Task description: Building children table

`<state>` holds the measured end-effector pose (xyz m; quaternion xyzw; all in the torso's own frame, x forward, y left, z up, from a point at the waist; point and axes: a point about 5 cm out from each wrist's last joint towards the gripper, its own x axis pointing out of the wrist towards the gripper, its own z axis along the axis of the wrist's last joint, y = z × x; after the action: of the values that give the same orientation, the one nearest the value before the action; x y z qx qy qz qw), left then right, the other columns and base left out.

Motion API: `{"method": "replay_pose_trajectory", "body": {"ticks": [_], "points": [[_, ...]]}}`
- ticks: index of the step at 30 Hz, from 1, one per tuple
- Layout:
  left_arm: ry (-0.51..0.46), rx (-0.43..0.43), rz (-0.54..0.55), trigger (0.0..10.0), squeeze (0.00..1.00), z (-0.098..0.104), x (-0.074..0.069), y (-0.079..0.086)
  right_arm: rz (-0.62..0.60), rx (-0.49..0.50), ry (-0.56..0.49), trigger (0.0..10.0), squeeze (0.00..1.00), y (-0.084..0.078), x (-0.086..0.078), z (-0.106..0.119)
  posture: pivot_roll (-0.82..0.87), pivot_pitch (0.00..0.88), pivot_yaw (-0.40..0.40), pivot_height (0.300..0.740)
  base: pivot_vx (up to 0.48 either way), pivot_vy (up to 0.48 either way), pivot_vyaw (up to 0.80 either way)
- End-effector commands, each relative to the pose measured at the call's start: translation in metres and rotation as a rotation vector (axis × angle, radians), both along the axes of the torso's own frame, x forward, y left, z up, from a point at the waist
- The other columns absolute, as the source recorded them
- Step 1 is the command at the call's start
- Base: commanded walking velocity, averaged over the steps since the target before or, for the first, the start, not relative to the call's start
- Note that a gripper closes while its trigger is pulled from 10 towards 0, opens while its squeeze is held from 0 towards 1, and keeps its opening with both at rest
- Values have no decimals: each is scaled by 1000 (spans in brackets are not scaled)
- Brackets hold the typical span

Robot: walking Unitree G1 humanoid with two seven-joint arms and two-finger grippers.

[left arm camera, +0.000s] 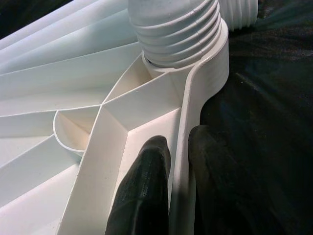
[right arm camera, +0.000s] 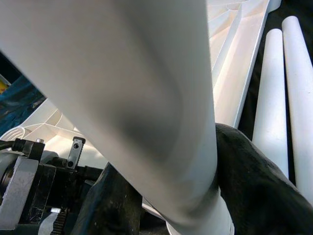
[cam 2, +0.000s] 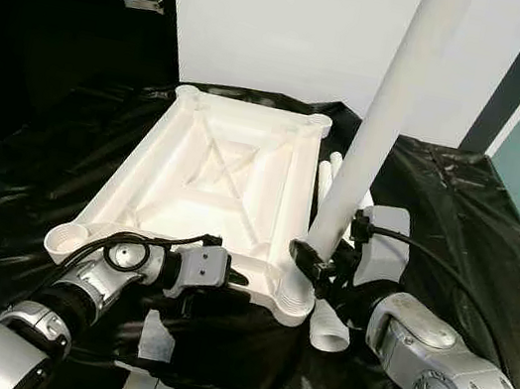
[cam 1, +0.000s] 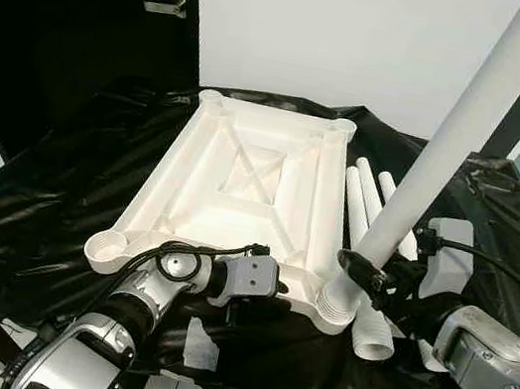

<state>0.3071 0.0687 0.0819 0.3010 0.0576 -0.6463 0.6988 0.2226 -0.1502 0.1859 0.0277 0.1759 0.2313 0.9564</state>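
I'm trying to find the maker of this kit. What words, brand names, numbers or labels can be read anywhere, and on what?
None: no readable text on the white tabletop, the upright leg, the spare legs, the black sheet, or the paper scrap, which looks blank.

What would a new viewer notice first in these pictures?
A long white table leg rises steeply from the near right corner socket of the upturned white tabletop, held low by the right gripper. The left gripper pinches the tabletop's near rim. Spare legs lie on the black sheet to the right.
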Motion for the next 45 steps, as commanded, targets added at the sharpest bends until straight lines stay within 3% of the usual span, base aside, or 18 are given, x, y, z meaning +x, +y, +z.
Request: {"method": "replay_pose_trajectory", "body": {"ticks": [1,27,29,30,31,33,39,40,41,42,45], "points": [[67,50,193,10000,0,-31,-6,16,82,53,376,10000,0,8,-20,-54,-182,29,3,740,0,0,0],[67,50,193,10000,0,-31,-6,16,82,53,376,10000,0,8,-20,-54,-182,29,3,740,0,0,0],[66,50,193,10000,0,-31,-5,16,80,43,367,10000,0,5,-16,-51,-182,0,0,740,0,0,0],[61,41,188,10000,0,-29,-4,14,-59,-14,152,10000,1000,4,-1,-51,-198,0,0,740,0,0,0],[56,30,184,10000,0,-27,-3,13,-178,-86,-135,10000,1000,9,7,-46,-199,0,0,740,0,0,0],[54,27,184,10000,0,-27,-3,12,-195,-98,-195,10000,1000,11,7,-44,-200,0,0,740,0,0,0],[55,26,185,10000,0,-27,-3,11,-195,-107,-198,10000,1000,11,7,-44,-202,0,0,740,0,0,0],[56,26,186,10000,0,-28,-3,11,-195,-109,-198,10000,612,11,7,-44,-202,0,0,740,0,0,0],[56,26,186,10000,0,-28,-3,11,-195,-109,-198,10000,612,11,7,-44,-202,0,0,740,0,0,0],[57,26,186,10000,0,-28,-3,11,-194,-112,-199,10000,0,11,7,-44,-202,0,0,740,0,0,0],[58,25,187,10000,0,-28,-4,11,-192,-117,-199,10000,0,11,7,-44,-202,0,0,740,0,0,0]]}}
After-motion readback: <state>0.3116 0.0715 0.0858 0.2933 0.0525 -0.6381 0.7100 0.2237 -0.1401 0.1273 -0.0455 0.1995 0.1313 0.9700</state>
